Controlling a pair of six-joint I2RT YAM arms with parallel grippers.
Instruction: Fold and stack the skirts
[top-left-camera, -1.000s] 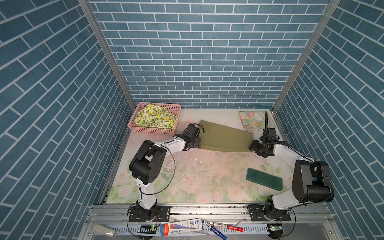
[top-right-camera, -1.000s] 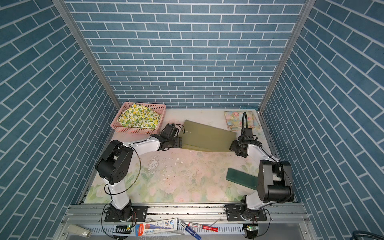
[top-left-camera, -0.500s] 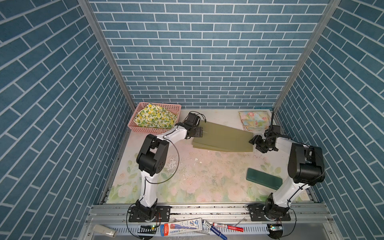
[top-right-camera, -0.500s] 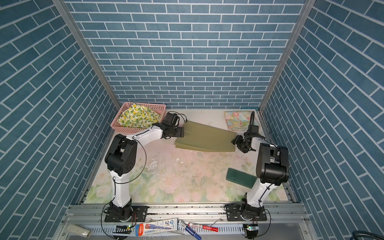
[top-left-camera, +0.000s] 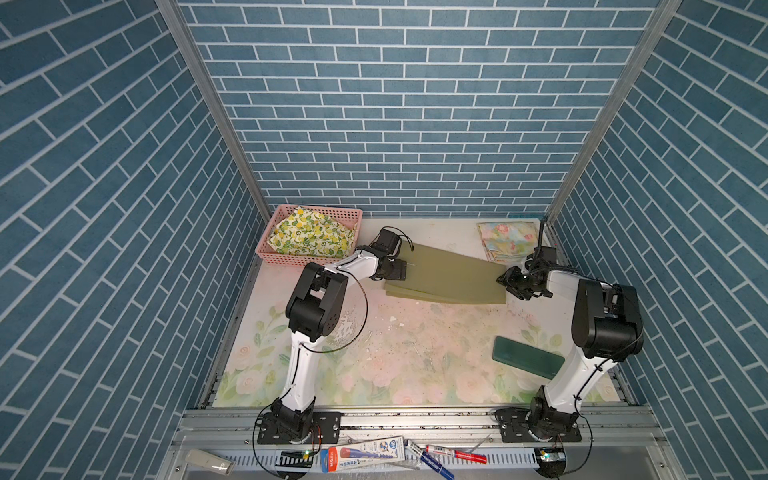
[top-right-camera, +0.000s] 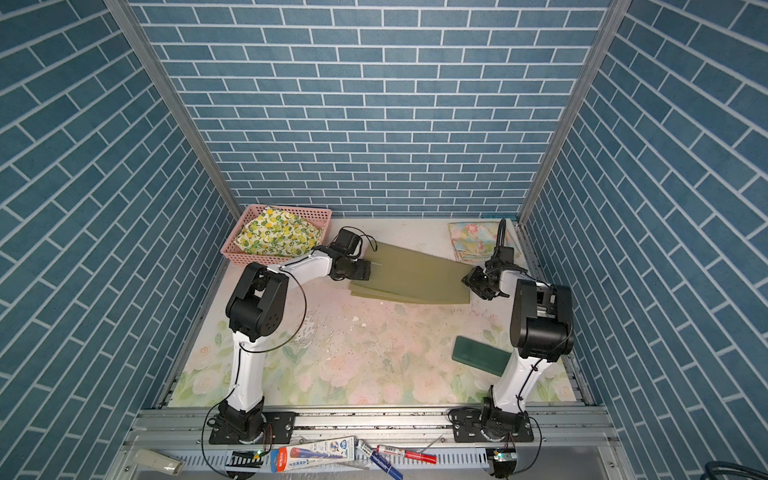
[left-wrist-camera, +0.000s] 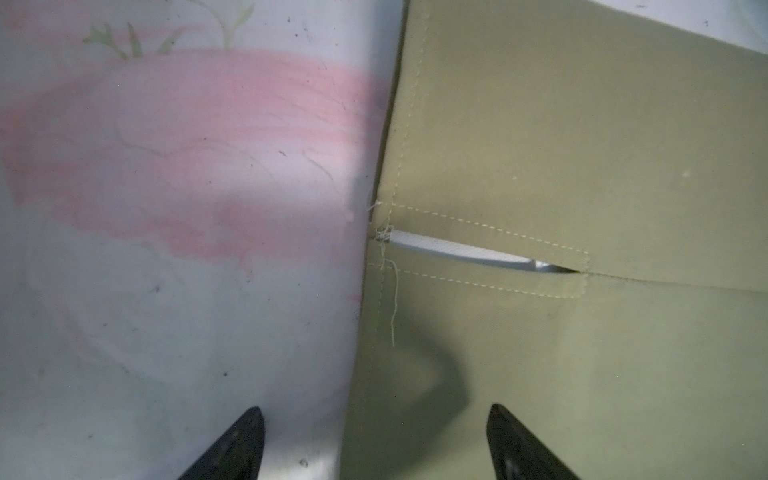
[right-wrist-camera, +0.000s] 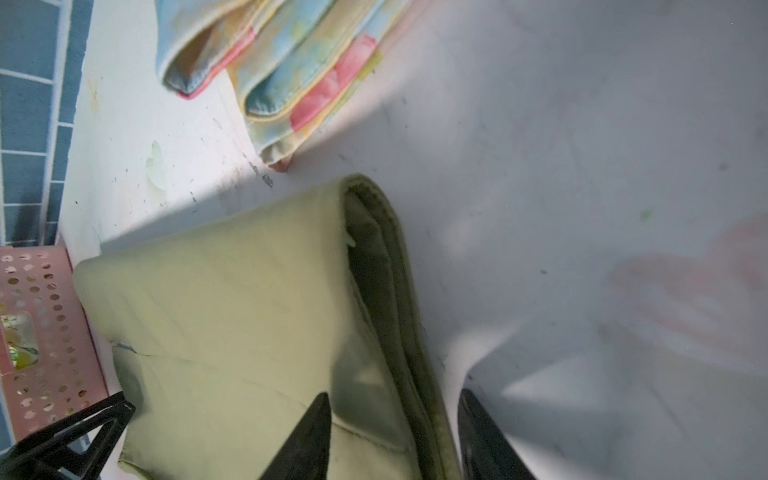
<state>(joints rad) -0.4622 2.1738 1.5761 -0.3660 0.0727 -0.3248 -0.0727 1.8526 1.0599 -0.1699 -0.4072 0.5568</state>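
The olive green skirt lies folded flat at the back middle of the table. My left gripper stands open over its left hem, one finger over the table, the other over the cloth. My right gripper straddles the folded right edge with its jaws narrowed but still apart. The pastel floral skirt lies folded in the back right corner. The lemon-print skirt sits crumpled in the basket.
A pink perforated basket stands at the back left, close to the left arm. A dark green flat block lies at the front right beside the right arm's base. Blue brick walls close in three sides.
The left gripper has shifted back along the olive skirt's left edge. The right gripper's jaws have narrowed around the skirt's right edge. Both elbows have swung toward the back.
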